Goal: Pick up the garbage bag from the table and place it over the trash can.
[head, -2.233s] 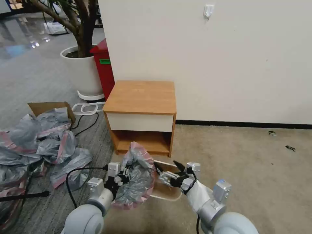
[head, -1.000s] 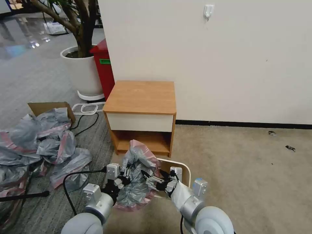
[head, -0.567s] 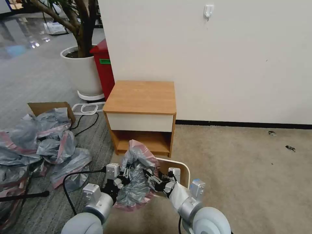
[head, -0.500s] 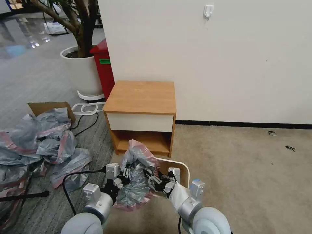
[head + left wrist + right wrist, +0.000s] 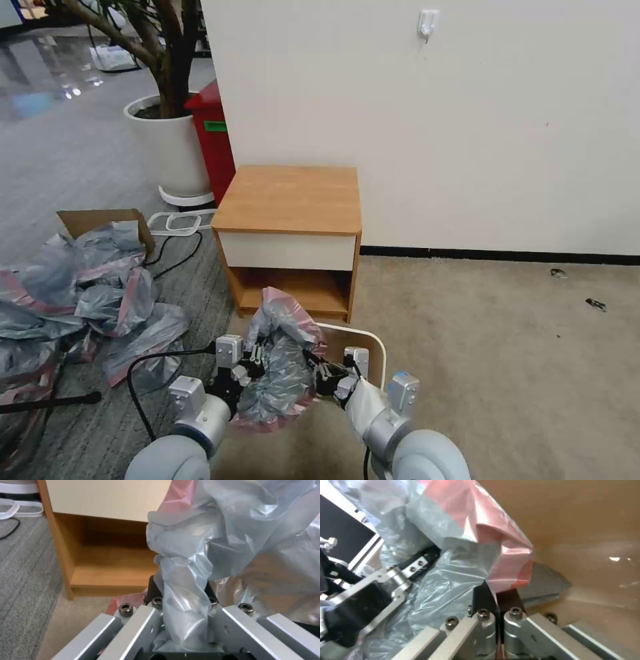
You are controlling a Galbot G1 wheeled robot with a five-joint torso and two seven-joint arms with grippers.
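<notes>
My left gripper (image 5: 181, 597) squeezing a twisted bunch of the garbage bag (image 5: 280, 373), my right gripper (image 5: 498, 596) pinching its pink rim, bag held up between both over the trash can (image 5: 370, 347), just before the table (image 5: 290, 200)

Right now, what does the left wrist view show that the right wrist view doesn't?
Left wrist only: the table's open shelf and white drawer front, and the left end effector shut on a twisted grey rope of the garbage bag. Right wrist only: the right end effector pinching the bag's pink band, with the trash can's inside wall beyond. Both: the crinkled bag.
</notes>
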